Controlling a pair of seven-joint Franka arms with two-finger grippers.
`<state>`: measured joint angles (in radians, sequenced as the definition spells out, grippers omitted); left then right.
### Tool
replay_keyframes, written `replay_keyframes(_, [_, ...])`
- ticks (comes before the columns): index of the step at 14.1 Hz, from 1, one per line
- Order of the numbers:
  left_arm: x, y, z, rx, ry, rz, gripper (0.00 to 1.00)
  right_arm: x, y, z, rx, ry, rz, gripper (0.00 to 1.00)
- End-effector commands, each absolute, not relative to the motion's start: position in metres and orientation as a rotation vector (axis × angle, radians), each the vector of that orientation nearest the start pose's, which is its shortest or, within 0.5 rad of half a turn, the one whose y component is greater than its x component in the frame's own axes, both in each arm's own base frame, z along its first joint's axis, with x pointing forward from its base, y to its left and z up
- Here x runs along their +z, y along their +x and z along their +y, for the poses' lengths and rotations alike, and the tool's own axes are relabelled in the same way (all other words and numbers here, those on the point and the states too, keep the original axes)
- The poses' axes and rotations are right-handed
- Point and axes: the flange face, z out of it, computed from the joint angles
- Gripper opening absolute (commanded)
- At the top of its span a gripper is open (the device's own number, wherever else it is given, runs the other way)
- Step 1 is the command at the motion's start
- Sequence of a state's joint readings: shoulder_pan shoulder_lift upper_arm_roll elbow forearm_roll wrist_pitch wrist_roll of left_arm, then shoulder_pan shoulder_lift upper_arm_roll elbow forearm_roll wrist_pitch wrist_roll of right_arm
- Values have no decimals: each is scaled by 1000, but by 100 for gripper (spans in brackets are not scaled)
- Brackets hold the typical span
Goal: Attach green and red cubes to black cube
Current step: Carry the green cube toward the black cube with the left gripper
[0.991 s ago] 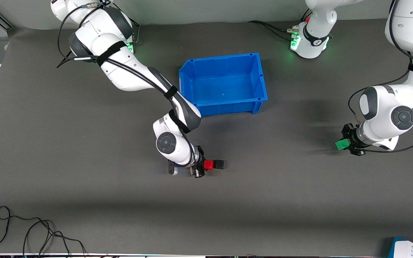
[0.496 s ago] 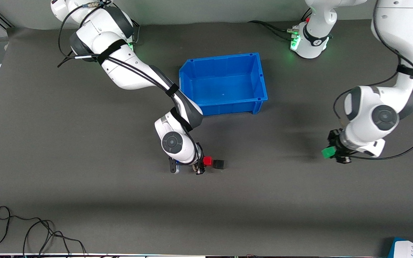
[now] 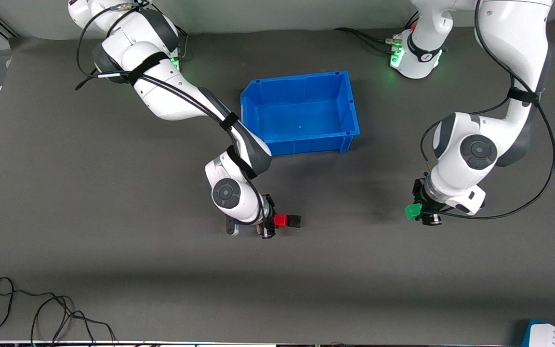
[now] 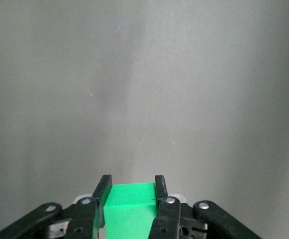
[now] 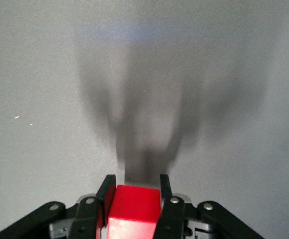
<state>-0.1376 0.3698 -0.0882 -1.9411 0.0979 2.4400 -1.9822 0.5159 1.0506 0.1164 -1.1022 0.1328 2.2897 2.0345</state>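
Note:
The black cube [image 3: 295,221] lies on the dark mat, nearer to the front camera than the blue bin. The red cube [image 3: 280,220] [image 5: 134,204] sits side by side with it, touching, on the side toward the right arm's end of the table. My right gripper [image 3: 273,222] [image 5: 134,183] is shut on the red cube. The green cube [image 3: 412,211] [image 4: 129,204] is held in my left gripper [image 3: 418,212] [image 4: 132,185], which is shut on it over bare mat toward the left arm's end, well apart from the black cube.
An empty blue bin [image 3: 306,143] stands mid-table, farther from the front camera than the cubes. A loose black cable [image 3: 41,313] lies at the near edge toward the right arm's end. A white and blue item [image 3: 554,335] shows at the near corner toward the left arm's end.
The left arm has carried the green cube across the mat toward the black cube and a little lower in the front view. The right gripper stays at the red cube.

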Motion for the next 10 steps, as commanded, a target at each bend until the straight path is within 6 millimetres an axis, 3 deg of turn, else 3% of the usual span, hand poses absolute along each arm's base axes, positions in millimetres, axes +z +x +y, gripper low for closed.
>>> replay_keyframes(1, [308, 624, -155, 145, 2006, 2280, 0, 183, 651, 451, 238, -2048, 2060, 18])
replay_keyframes(3, [312, 627, -155, 151, 2000, 2273, 0, 169, 649, 452, 233, -2035, 2062, 18])
replay_keyframes(10, [309, 643, -188, 142, 2015, 2205, 0, 162, 649, 452, 233, -2031, 2069, 18])
